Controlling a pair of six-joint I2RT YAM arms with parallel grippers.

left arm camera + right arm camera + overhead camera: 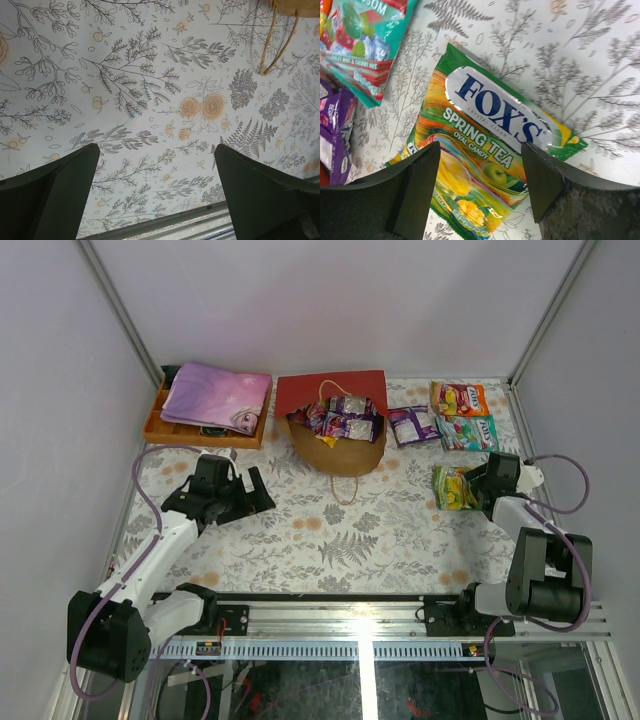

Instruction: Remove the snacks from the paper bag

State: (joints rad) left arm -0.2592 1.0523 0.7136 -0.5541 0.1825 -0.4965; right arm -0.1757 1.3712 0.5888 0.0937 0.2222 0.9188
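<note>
**Right jaws over Spring Tea pack: clean lift-off, then on to the bag**

The step in hand is judged to be the set-down of the Fox's Spring Tea pack (pixel 490 110), right of the paper bag (pixel 345 458) and a little nearer the arm bases. The right jaws are seen apart, one on each side of the pack, with nothing clamped. The pack lies flat on the surface (pixel 330 530). A straight vertical lift is advised so the glossy film is not dragged or flipped. The bag mouth should then be approached low from the front, with the handle loop (pixel 345 490) lying before the bag avoided. The left jaws are spread wide over bare surface front-left of the bag, with nothing held.

The bag is red outside and brown kraft inside, and appears laid back with its mouth gaping toward the arms. Purple packets (pixel 340 420) are heaped in the mouth, so the task is judged partly done. A purple packet (pixel 412 425) lies just right of the bag. An orange pack (pixel 458 398) and a teal pack (pixel 468 432) lie further right. The film looks slick, so a shallow pinch is likely to slip and a packet edge should be taken deep.
</note>
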